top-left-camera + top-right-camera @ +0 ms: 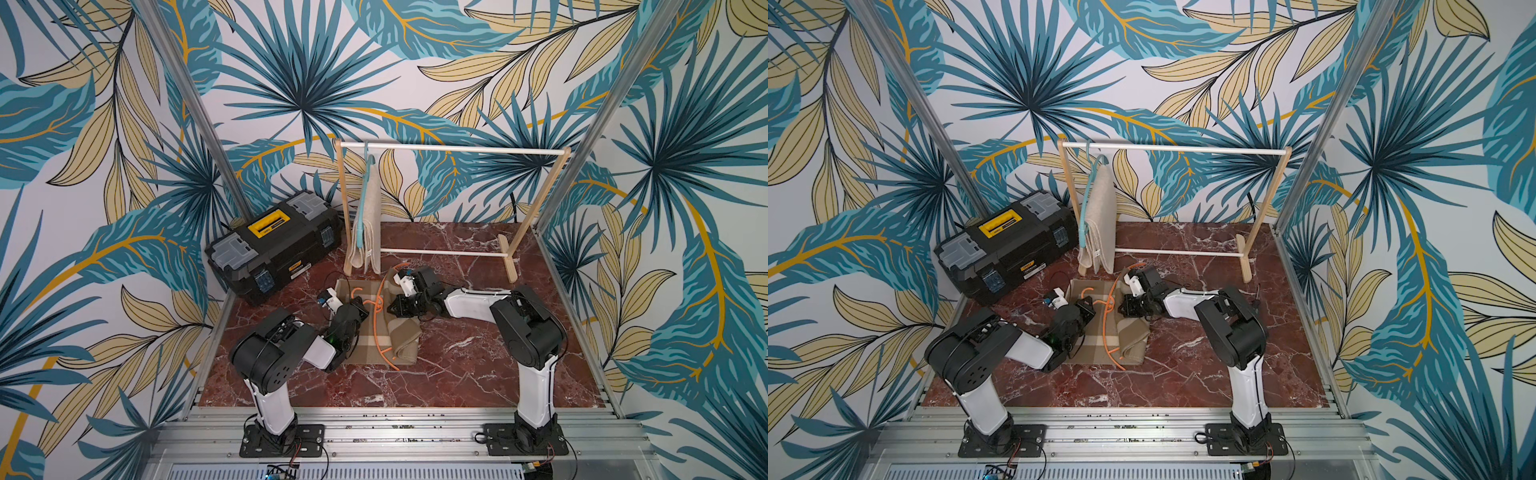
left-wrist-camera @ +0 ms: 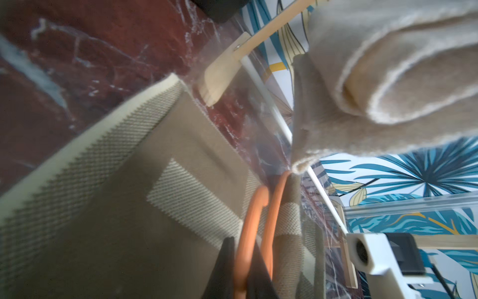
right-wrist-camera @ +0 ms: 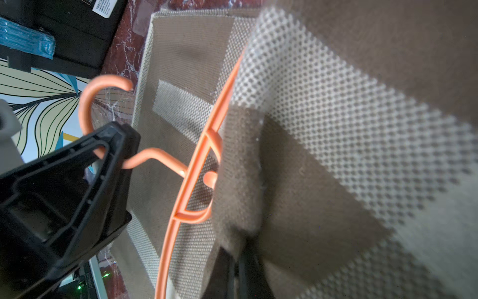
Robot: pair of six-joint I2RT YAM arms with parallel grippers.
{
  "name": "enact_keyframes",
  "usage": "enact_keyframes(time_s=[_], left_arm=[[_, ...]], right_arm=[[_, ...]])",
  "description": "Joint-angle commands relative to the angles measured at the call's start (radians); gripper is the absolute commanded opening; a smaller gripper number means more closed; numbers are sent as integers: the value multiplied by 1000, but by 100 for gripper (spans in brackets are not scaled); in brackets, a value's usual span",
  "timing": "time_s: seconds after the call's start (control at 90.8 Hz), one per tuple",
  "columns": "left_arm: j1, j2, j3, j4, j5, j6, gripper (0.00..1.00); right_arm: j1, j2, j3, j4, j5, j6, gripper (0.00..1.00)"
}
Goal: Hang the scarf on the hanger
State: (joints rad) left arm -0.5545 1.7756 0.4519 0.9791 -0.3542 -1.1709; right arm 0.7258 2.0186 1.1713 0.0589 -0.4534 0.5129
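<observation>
A brown checked scarf [image 1: 365, 340] lies mid-tabletop [image 1: 457, 365] with an orange hanger [image 3: 187, 176] on it. The left fingers [image 3: 119, 139] are closing around the hanger's hook. The right fingers [image 3: 225, 279] are closed, pinching a lifted scarf fold. Farther back stand a toolbox [image 1: 274, 245], far left, and a rack [image 1: 453, 149] holding a beige scarf [image 1: 370, 216].

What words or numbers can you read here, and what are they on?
Nothing here can be read.
Small yellow label on the front of the black toolbox: too small to read.
White sticker on the toolbox, in the right wrist view: tiny print, too blurred.
</observation>
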Motion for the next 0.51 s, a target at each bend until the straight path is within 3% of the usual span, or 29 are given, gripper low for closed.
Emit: enact_keyframes(time_s=[0.0,0.308,0.496], left_arm=[[-9,-38,-2,-18,-19,7,0],[-213,-276,47,-345,-300,-62,0],[-344,-331,127,-609,-432,-225,0]], right_arm=[[7,48,-37,-70,-11,-2,0],[6,16,-22,-97,-6,15,0],[7,-8,-26,-85,-66,65,0]])
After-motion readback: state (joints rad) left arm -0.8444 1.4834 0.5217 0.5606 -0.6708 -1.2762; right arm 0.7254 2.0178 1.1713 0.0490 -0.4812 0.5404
